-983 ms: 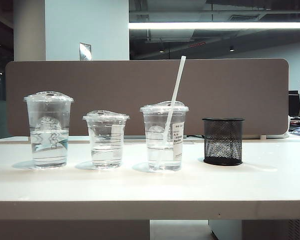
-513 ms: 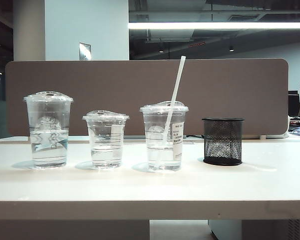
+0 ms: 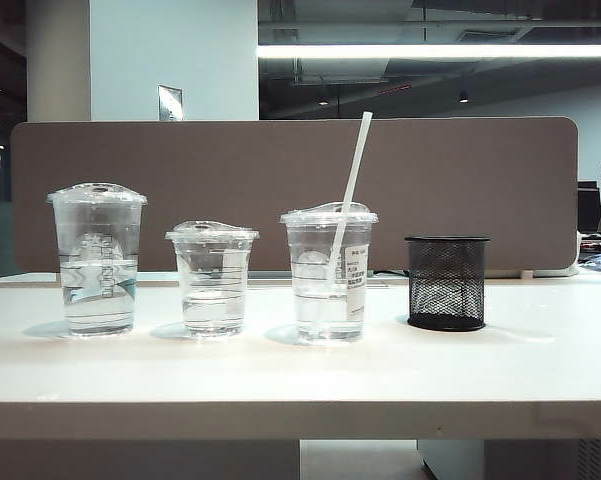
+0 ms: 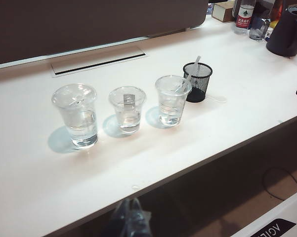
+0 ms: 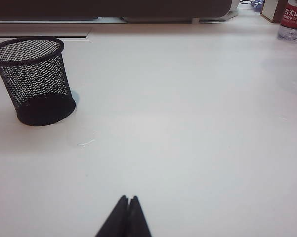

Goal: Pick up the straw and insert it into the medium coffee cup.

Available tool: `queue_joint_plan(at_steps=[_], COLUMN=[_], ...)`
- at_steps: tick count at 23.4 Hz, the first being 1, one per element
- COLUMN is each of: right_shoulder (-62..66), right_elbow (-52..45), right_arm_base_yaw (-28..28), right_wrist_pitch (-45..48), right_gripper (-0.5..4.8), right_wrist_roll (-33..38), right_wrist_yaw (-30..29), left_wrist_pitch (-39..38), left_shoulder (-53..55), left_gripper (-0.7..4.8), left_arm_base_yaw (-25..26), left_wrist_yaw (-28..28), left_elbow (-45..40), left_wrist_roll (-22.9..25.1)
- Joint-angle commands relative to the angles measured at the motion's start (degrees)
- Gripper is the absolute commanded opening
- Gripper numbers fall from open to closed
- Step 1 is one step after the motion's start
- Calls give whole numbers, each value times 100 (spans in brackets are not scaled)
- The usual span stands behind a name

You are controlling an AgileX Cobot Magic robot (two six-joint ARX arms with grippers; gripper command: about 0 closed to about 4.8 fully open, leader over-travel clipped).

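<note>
Very little of the robot shows from here. The right gripper point(image 5: 127, 207) appears only as two slim black fingers point(image 5: 116, 219), matte and smooth, tapering to sharp points that meet tip to tip like a closed beak. The left gripper point(image 4: 130, 219) is a dim, blurred dark shape at the edge of its own camera's picture, greyish-black with a paler patch on it; its fingers cannot be told apart. No cables, screws or markings can be made out on either
</note>
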Motion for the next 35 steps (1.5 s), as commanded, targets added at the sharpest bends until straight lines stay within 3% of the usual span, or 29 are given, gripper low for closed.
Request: queue_joint_plan(at_steps=[1, 5, 8, 13, 19, 21, 27, 31, 35], right_shoulder=[-7, -7, -7, -7, -7, -7, -7, 2, -9], right_elbow=[-33, -33, -33, -33, -31, -31, -31, -31, -28], right_arm_base_yaw=[7, 7, 7, 7, 4, 4, 4, 4, 4], right_wrist_pitch=[55, 55, 55, 57, 57, 57, 57, 44, 59], right_gripper=[-1, -1, -1, -1, -1, -1, -1, -1, -1], right_wrist_roll=[4, 4, 4, 4, 4, 4, 4, 4, 4], right_wrist_yaw=[-4, -4, -4, -4, -4, -2, -4, -4, -4], left_wrist_pitch=[39, 31, 544, 2535, 6577, 7082, 7434, 7567, 7104], left_shoulder=[9, 7, 4, -98, -621, -782, -1362, -1368, -1368], left_gripper=[-4, -4, -4, -4, -4, -4, -4, -4, -4], left_arm_base_yaw=[0, -22, -24, 323, 1460, 1591, 1714, 1714, 1714], left_wrist_yaw=[17, 17, 15, 11, -17, -28, -323, -442, -713], left_elbow=[7, 7, -337, -1781, -5296, -5840, -7141, -7753, -7820], left_wrist_roll=[2, 0, -146, 7, -15, -20, -48, -376, -431])
